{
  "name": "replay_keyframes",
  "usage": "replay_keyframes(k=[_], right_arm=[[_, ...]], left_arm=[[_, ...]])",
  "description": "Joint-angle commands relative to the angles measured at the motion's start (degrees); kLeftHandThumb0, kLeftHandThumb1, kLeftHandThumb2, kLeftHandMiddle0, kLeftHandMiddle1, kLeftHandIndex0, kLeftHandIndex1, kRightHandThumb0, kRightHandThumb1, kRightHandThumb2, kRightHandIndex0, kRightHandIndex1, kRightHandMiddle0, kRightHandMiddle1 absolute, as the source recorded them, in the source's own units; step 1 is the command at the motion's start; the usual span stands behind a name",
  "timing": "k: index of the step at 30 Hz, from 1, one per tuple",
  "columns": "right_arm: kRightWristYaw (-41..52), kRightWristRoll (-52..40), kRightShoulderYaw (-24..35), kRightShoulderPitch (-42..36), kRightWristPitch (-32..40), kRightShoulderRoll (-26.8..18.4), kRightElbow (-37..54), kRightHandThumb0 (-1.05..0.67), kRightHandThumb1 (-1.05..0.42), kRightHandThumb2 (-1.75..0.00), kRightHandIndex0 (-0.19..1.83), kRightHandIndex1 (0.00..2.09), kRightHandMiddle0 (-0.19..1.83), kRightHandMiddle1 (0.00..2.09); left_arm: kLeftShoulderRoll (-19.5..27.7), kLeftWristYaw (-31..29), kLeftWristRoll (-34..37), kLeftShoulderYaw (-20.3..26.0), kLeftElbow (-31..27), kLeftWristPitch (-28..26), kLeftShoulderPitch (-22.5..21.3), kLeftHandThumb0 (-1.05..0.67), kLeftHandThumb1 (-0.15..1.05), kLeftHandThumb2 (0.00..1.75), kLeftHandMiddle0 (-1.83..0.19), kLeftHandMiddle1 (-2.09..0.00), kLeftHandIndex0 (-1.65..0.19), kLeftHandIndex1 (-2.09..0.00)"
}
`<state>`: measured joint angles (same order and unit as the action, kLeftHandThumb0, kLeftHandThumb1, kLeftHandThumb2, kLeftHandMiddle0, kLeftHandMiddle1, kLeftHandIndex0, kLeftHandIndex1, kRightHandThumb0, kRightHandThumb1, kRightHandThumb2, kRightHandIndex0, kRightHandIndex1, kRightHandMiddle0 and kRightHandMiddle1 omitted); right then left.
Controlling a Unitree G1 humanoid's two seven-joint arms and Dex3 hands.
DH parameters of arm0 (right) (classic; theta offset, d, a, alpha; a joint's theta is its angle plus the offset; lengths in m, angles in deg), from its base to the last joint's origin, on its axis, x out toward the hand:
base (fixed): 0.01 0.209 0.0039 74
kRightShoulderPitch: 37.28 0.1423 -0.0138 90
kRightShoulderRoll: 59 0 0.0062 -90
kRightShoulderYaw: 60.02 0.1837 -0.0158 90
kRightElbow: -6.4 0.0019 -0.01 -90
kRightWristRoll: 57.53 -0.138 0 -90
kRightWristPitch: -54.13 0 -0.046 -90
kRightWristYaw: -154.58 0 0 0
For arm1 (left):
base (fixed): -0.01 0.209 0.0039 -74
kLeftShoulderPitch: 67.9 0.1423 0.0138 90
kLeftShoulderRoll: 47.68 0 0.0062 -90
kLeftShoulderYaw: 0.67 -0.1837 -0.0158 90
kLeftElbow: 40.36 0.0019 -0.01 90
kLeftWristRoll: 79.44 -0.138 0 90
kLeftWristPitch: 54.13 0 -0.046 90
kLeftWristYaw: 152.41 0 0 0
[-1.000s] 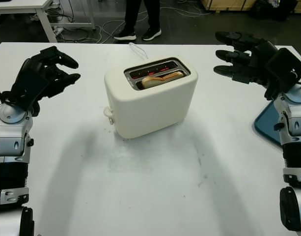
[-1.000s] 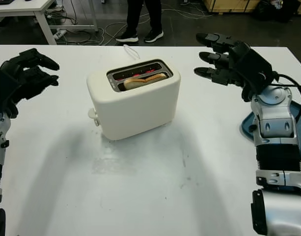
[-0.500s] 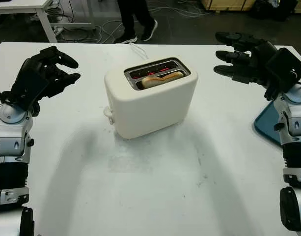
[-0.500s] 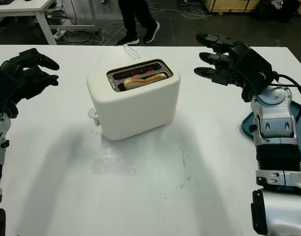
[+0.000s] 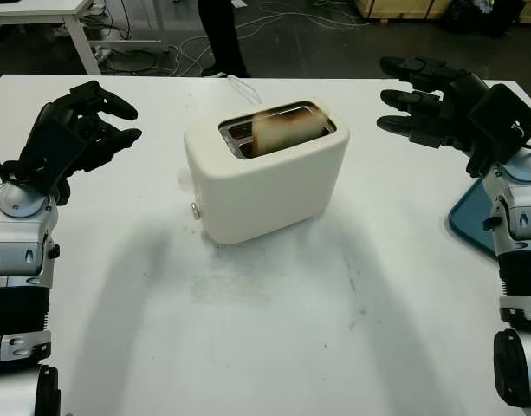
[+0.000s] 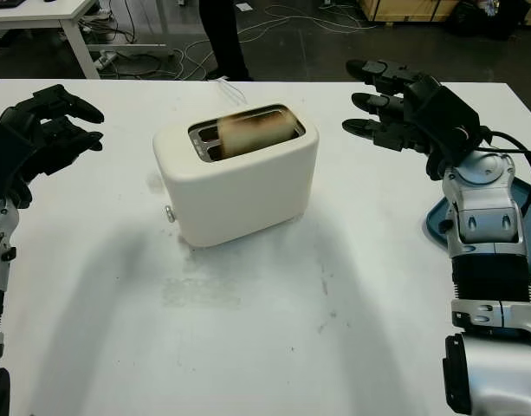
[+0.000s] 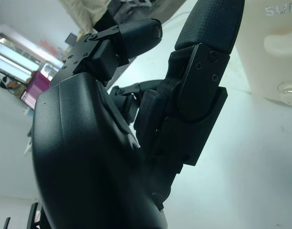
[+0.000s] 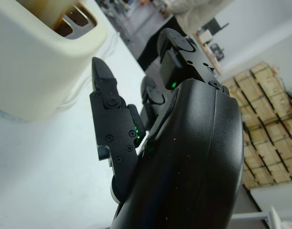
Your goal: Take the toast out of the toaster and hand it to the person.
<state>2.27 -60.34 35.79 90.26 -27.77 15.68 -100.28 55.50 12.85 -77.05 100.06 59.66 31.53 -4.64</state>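
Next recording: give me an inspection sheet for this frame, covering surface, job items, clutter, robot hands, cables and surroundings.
Surface: white table, faintly scuffed in front of the toaster.
Job items: cream toaster mid-table; toast blurred, standing up out of the slot.
Clutter: blue tray at the table's right edge, beside the right arm.
Robot hands: left robot hand left of the toaster, fingers curled, holding nothing; right robot hand right of the toaster, open, apart from it.
Cables: white cord behind the toaster; loose cables on the floor.
Surroundings: person's legs beyond the table; another table's leg far left.
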Motion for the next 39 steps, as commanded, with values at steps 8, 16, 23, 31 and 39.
replay_keyframes(k=[8,16,23,31,39], right_arm=[[-0.08,0.05,-0.13,-0.34,0.97,-0.23,0.91,-0.18,-0.92,-0.03,0.4,0.0,0.38,0.0],[-0.1,-0.98,0.91,0.72,-0.61,-0.08,0.83,-0.08,-0.91,-0.02,0.43,0.01,0.38,0.01],[0.96,-2.99,2.08,8.32,-5.86,-0.06,-0.08,0.04,-0.75,-0.01,0.59,0.1,0.55,0.09],[6.39,1.13,-5.08,20.88,-6.58,-0.66,0.16,0.16,-0.55,0.0,0.79,0.26,0.77,0.21],[6.11,11.96,-14.83,27.12,-23.14,1.8,-9.09,-0.33,-0.46,-0.01,0.67,0.93,0.81,0.51]], left_arm=[[-0.23,0.13,0.3,0.4,-0.44,-0.24,0.44,-1.05,0.87,0.0,-0.49,-1.41,-0.45,-1.34],[-0.27,0.1,0.37,0.47,-0.12,0.13,0.45,-1.05,0.87,0.0,-0.5,-1.4,-0.46,-1.34],[-0.39,0.14,0.43,0.57,-0.46,-0.42,0.39,-1.05,0.86,0.0,-0.51,-1.4,-0.47,-1.33],[-0.51,0.24,0.23,0.56,-0.36,0.03,0.51,-1.05,0.87,0.0,-0.5,-1.39,-0.46,-1.33],[-0.8,0.45,0.03,0.85,-0.51,0.28,0.8,-1.05,0.87,0.0,-0.51,-1.39,-0.47,-1.33]])
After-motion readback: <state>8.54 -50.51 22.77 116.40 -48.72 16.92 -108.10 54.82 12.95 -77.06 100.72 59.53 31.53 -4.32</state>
